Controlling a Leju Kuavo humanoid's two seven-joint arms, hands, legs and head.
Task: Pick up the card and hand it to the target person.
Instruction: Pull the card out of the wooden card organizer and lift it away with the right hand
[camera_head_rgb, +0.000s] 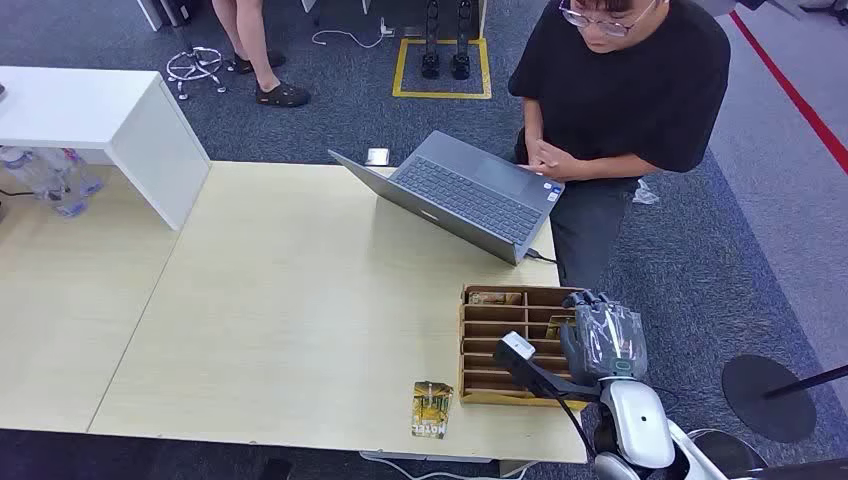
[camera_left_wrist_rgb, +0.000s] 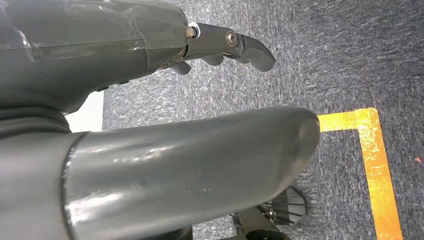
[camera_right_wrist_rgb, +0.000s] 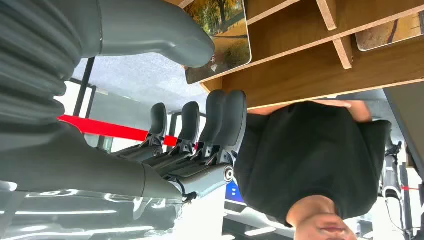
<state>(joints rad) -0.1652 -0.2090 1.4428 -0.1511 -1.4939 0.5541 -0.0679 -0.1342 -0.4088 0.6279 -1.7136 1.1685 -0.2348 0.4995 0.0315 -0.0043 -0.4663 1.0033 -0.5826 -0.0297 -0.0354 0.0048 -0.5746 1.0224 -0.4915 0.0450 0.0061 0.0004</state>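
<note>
The right hand (camera_head_rgb: 600, 335) hangs over the right end of the wooden card rack (camera_head_rgb: 490, 350) at the counter's near right corner, hiding the rack's right-hand slots in the head view. In the right wrist view its fingers (camera_right_wrist_rgb: 220, 125) are bent, the thumb just beside a card (camera_right_wrist_rgb: 225, 35) lodged in a slot, with nothing in its grasp. Whether the thumb touches that card cannot be told. A second card (camera_right_wrist_rgb: 390, 32) is cut off at the picture's edge.

The left hand (camera_left_wrist_rgb: 165, 145) hangs over the floor, its fingers (camera_left_wrist_rgb: 240, 47) nearly straight and holding nothing; most of it is too close to the camera to make out.

One more card (camera_head_rgb: 432, 408) lies flat on the pale wood counter (camera_head_rgb: 280, 330), just left of the rack and near the front edge. An open laptop (camera_head_rgb: 460, 195) sits at the far side, and a person in a black shirt (camera_head_rgb: 620, 90) stands behind it, face partly cut off. A white box (camera_head_rgb: 110, 125) rests at the counter's left. The floor is blue-grey carpet (camera_head_rgb: 700, 270) with yellow tape (camera_head_rgb: 440, 68) and a red line (camera_head_rgb: 795, 90).
</note>
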